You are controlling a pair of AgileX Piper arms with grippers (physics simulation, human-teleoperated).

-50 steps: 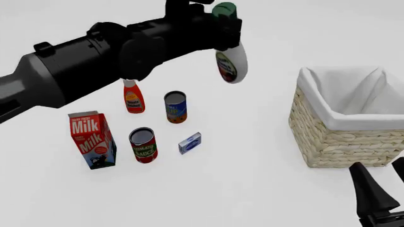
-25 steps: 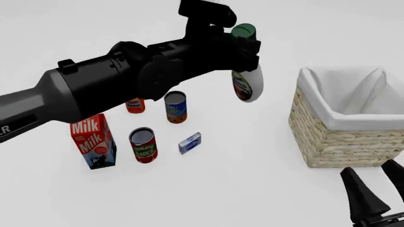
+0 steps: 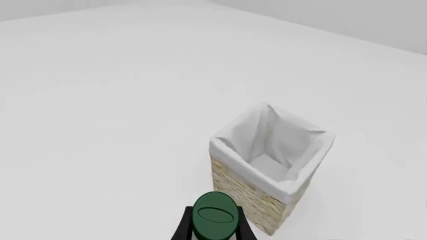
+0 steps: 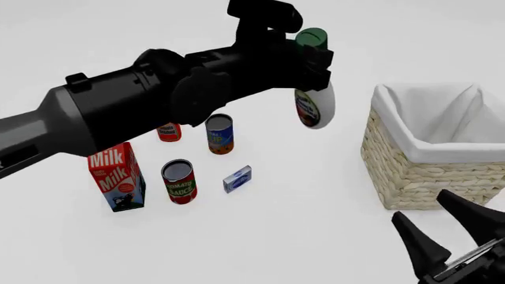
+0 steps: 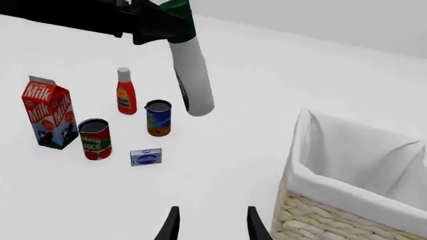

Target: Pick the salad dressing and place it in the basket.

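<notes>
My left claw [image 4: 313, 59] grips the salad dressing [image 4: 314, 105] by its neck, held aloft at upper center of the front frame, left of the basket [image 4: 430, 171]. Right claw [image 4: 446, 234] sits open, bottom right, empty, above the counter [image 4: 316, 207].

Red-and-white milk carton [image 4: 115, 176] upright on white bench [image 4: 300, 231], leftmost of group. Red tomato sauce can [image 4: 179, 181] upright just beside carton, to its right. Small blue-and-white rectangular box [image 4: 236, 178] lying flat near can's right. Blue-labelled tin can [image 4: 219, 134] upright, farther back. Red plastic bottle with white cap [image 5: 125, 92] upright left of blue can; mostly hidden in front view.
</notes>
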